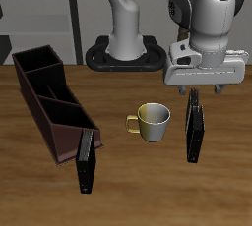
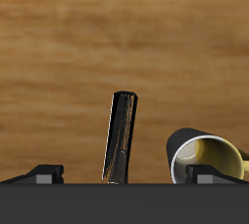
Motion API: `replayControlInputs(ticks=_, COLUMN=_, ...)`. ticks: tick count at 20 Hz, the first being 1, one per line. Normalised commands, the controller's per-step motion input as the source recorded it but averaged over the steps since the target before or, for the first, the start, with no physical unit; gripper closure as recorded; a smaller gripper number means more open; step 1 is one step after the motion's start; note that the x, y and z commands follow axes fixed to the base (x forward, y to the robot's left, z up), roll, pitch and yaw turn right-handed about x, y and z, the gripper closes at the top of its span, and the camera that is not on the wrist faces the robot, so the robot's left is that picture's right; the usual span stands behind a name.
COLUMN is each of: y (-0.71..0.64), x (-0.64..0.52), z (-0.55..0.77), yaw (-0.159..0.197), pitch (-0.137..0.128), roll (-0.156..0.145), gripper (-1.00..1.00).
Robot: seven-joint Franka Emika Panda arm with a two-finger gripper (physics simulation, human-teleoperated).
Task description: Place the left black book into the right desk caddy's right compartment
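The left black book (image 1: 196,132) stands upright on the table beside the mug, slim and all black. My gripper (image 1: 204,94) hangs just above its top edge, open and holding nothing. In the wrist view the book (image 2: 120,138) stands between the two wide-apart fingertips (image 2: 44,174), touching neither. The right desk caddy (image 1: 44,97) is a long maroon-brown box with black inner walls, lying across the table from the book. The other black book (image 1: 87,161) stands at the caddy's near end.
A white-grey mug (image 1: 153,121) with its yellow handle toward the caddy stands between the two books; it also shows in the wrist view (image 2: 207,156). The robot's base (image 1: 123,48) is at the table's back.
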Motion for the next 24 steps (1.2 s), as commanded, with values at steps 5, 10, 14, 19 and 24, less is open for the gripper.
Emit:
replayControlInputs(ticks=5, y=0.16, x=0.01, z=-0.43, yaw=0.044, pitch=-0.018, roll=-0.008, gripper=-1.0)
replayControlInputs(ticks=10, y=0.06, x=0.05, z=-0.37, yaw=-0.021, pitch=0.029, roll=-0.007, gripper=-1.0)
replayControlInputs(ticks=14, y=0.14, x=0.09, z=-0.48, yaw=-0.012, pitch=0.061, roll=0.021, gripper=-1.0)
replayControlInputs(ticks=19, y=0.05, x=0.08, z=-0.38, yaw=-0.013, pitch=0.054, roll=0.009, gripper=-1.0)
replayControlInputs(ticks=24, y=-0.01, x=0.03, z=-0.2, yaw=0.001, pitch=0.015, roll=0.021, gripper=-1.0)
